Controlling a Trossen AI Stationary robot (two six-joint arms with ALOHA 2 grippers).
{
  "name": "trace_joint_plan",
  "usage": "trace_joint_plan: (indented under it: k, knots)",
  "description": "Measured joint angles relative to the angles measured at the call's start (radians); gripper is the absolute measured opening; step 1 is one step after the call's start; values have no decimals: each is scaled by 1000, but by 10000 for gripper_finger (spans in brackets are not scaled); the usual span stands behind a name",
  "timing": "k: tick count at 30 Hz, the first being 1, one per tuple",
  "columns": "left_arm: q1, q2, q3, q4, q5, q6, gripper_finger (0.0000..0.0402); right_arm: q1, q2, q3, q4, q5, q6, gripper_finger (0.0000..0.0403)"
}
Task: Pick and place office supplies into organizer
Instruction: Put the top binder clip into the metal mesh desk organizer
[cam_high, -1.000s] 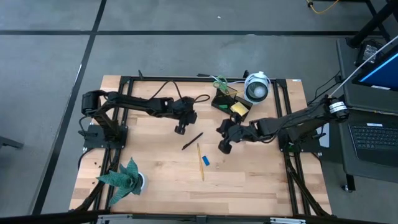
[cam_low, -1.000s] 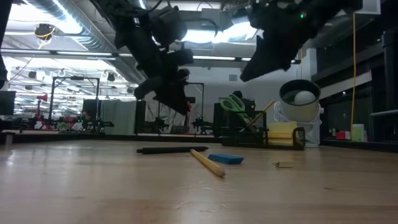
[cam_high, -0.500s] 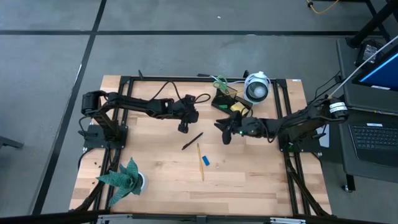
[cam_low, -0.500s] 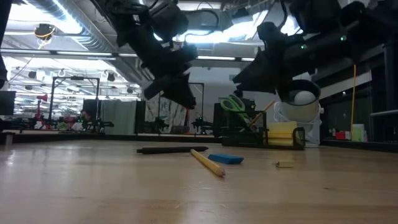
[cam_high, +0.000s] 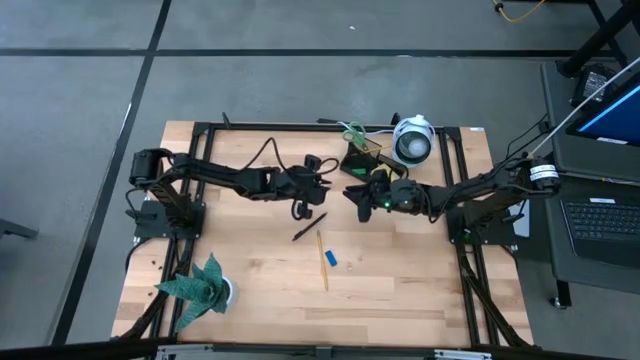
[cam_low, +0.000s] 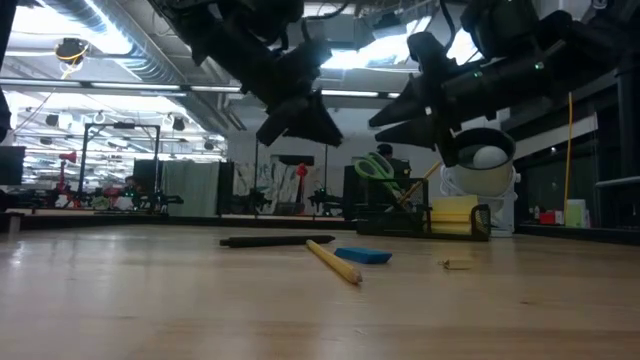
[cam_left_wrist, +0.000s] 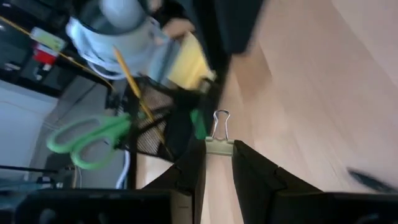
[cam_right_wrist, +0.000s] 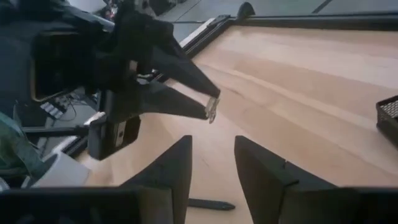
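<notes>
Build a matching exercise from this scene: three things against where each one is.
Things:
1. green-handled scissors
2. binder clip
3. blue block

Places:
A. lying on the table beside the yellow pencil
B. standing in the organizer
C. pinched in the left gripper

Pairs: 1-B, 2-C, 3-A.

The right gripper is open and holds nothing.

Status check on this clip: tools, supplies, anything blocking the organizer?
Left tool shut on binder clip, held above the table near organizer. Right tool open, empty, facing it. Pen, pencil, blue block on table. Nothing blocking.
</notes>
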Motion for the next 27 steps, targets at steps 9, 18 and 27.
trace_joint_plan:
  k: [9, 18, 27]
  knots:
    - [-3, 0, 0, 64, 1, -16, 67, 0, 0, 43, 1, 0, -42, 126]
    - [-19, 0, 0, 77, 2, -4, 67, -1, 5, 67, -35, 1, -64, 126]
    - [-23, 0, 0, 115, 2, 14, 67, -11, 37, 67, -12, 2, -65, 126]
